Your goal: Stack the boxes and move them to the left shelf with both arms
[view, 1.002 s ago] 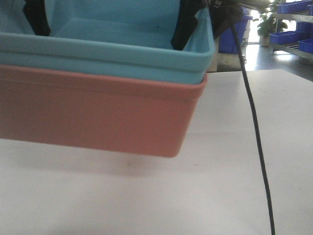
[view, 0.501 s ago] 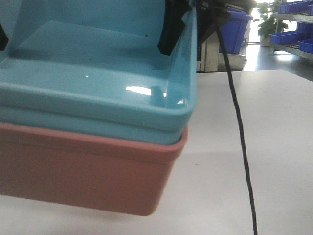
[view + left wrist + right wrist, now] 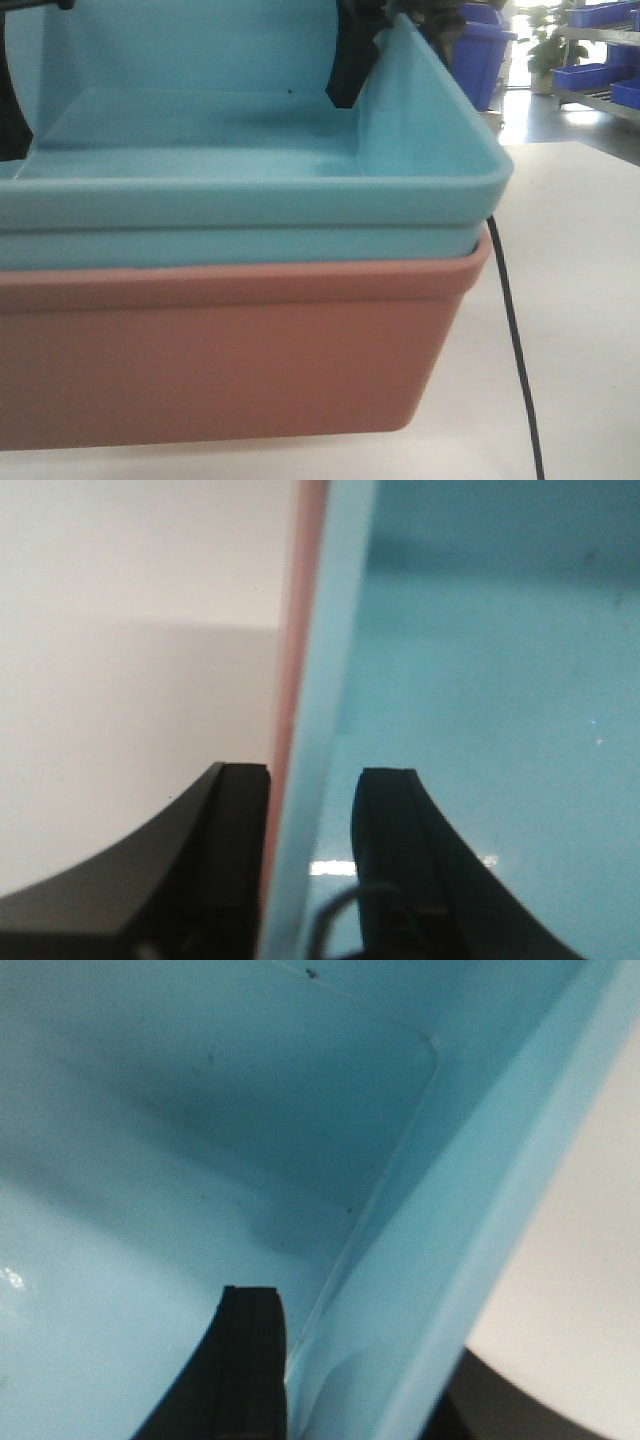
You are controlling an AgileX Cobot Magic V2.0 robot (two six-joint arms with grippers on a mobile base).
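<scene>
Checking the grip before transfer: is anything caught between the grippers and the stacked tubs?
Nothing visible: the left gripper straddles the pink tub and teal tub walls, the right gripper the teal tub's rim.

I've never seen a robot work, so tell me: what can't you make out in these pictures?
- Left shelf: in no view; the teal tub and pink tub fill the front view.
- Arms: cut off by the front view's top edge.
- Outer finger of the right claw: right wrist view, only a dark blur behind the teal rim.
- Black cable: front view, its ends run behind the tubs and off the bottom edge.
</scene>
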